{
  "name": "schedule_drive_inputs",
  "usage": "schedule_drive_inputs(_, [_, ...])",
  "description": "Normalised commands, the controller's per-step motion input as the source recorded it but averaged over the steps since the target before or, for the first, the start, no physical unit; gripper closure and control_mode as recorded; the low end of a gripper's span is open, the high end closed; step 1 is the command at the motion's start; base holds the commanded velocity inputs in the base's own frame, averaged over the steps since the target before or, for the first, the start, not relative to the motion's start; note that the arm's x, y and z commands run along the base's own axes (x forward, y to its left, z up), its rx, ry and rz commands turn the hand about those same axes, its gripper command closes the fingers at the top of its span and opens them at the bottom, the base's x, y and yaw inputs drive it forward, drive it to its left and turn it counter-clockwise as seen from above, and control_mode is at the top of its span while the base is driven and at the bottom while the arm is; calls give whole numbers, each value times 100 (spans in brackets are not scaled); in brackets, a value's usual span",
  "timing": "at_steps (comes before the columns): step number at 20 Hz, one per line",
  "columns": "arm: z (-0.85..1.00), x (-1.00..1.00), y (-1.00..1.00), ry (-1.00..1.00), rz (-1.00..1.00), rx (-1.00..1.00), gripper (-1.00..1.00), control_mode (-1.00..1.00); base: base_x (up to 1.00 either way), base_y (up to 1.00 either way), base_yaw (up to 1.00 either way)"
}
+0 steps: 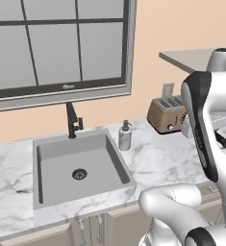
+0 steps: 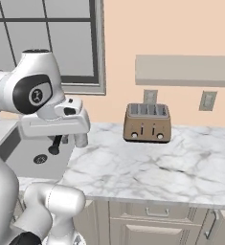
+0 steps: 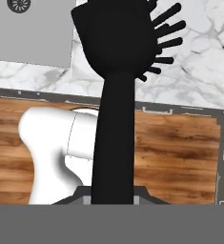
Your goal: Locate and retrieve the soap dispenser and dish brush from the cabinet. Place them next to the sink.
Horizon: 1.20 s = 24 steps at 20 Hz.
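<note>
My gripper [image 3: 113, 199] is shut on the handle of the black dish brush [image 3: 114, 71], whose bristled head points away from the hand, above the counter's front edge. In the right base view the brush [image 2: 54, 145] hangs slanted below the hand, over the sink [image 2: 18, 162]. The marbled soap dispenser [image 1: 125, 136] stands upright on the counter, at the back right corner of the grey sink [image 1: 52, 158]. The cabinet [image 2: 185, 70], a thin shelf board on the wall, sits above the toaster and nothing shows on it.
A brown four-slot toaster [image 2: 147, 123] stands against the wall to the right. A black faucet [image 1: 72, 121] rises behind the basin under the window. The marble counter [image 2: 147, 167] stretches right of the sink. Wooden floor [image 3: 180, 157] lies beyond the counter's edge.
</note>
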Motion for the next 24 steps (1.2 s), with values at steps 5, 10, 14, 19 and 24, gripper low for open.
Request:
schedule_drive_inputs(5, [-2,11,1,1,2,0,100,-100,0,0,0])
schedule_drive_inputs(10, [-25,63,1,3,28,4,100,-100,0,0,0])
schedule_drive_inputs(14, [-58,35,6,9,38,0,100,-100,0,0,0])
schedule_drive_inputs(19, [-72,30,-2,4,44,0,100,-100,0,0,0])
schedule_drive_inputs(24, [-57,32,-4,0,44,1,100,-100,0,0,0])
